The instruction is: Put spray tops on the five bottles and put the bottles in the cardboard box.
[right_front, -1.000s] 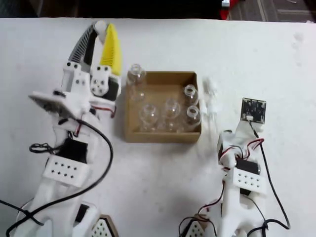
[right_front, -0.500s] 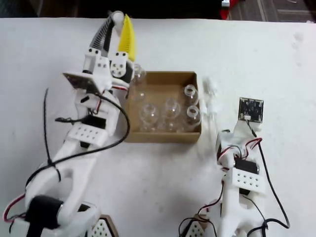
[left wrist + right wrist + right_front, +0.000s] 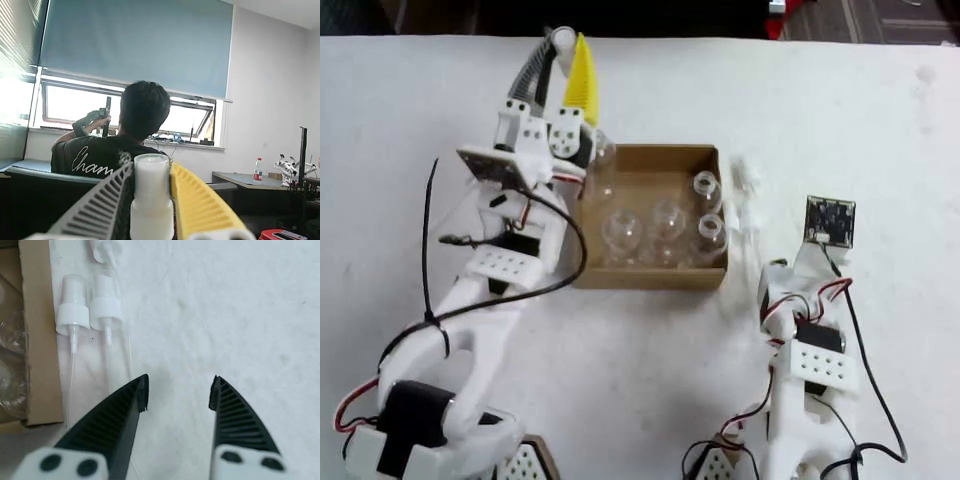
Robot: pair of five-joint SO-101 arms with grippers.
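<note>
**Gripping one spray top: bench findings**

Left gripper [image 3: 565,45]: the grey and yellow fingers are clamped on a white spray top [image 3: 560,38], one finger on each side of its collar; in the left wrist view the spray top [image 3: 151,195] stands upright between the two fingers of the left gripper [image 3: 151,170]. In the high view this gripper lies beyond the far left corner of the cardboard box [image 3: 645,275], pointing toward the far edge of the table [image 3: 840,100].

Cardboard box: four bottles [image 3: 667,218] stand upright inside, two along the right wall and two toward the near wall; all show open necks. A fifth bottle [image 3: 603,155] stands at the far left corner, partly behind the left arm; whether it is inside the rim or just outside cannot be told.

Right gripper [image 3: 179,387]: the black fingers are apart with nothing between them, over bare table near the right side of the box.

Loose spray tops [image 3: 750,210] lie on the table just beside the right wall of the box. In the right wrist view two of them [image 3: 72,315] lie side by side, tubes pointing toward the gripper; a third [image 3: 105,249] lies just beyond them; the box wall [image 3: 37,340] runs alongside.
</note>
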